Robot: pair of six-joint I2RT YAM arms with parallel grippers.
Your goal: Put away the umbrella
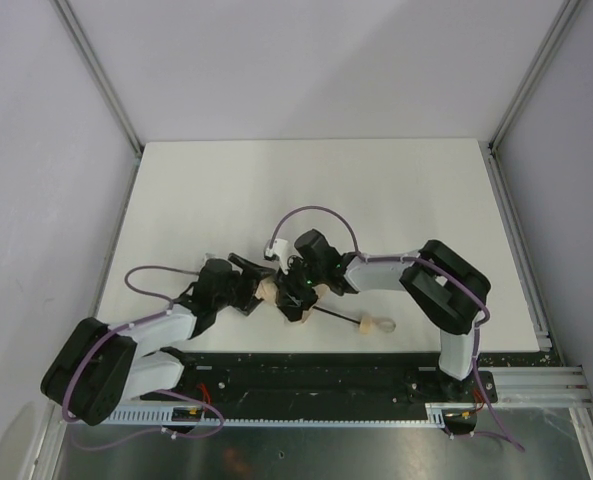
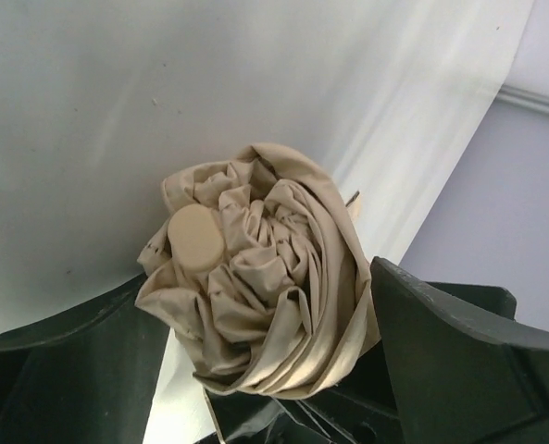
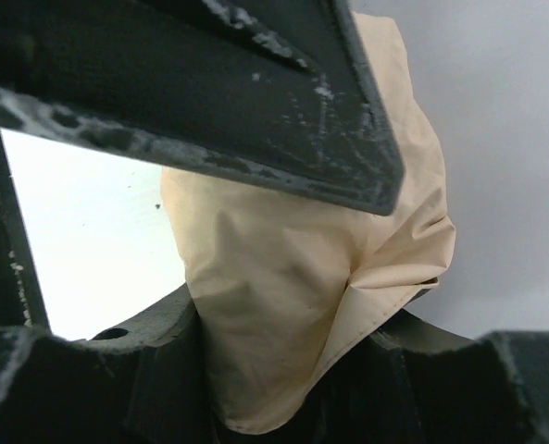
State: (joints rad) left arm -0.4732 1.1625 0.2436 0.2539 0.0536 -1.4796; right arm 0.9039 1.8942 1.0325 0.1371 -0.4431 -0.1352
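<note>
— White table [image 1: 226, 190], pale lilac walls [image 1: 36, 150] around it. Where is the umbrella [image 2: 260, 277]?

— Near the front edge, about the middle, between the two arms. It is folded, the tan cloth bunched into a crumpled bundle. Its thin black shaft [image 1: 338, 317] runs out to the right, and the pale handle [image 1: 374, 324] lies at the end of it.

— Has the right pincer [image 3: 283, 268] got hold of it?

— Yes. One finger [image 3: 255, 102] sits left of the cloth and the other sits right, and the fabric is pinched between them, partly closed around the bundle.

— And the left pincer [image 2: 255, 351]?

— Its fingers [image 2: 450, 351] stand wide, one on each side of the bundle's round end. The cloth reaches both, but I cannot tell whether they press on it or only flank it.

— Do the two pincers touch?

— From above they sit just beside each other on the cloth. Contact I cannot make out.
</note>
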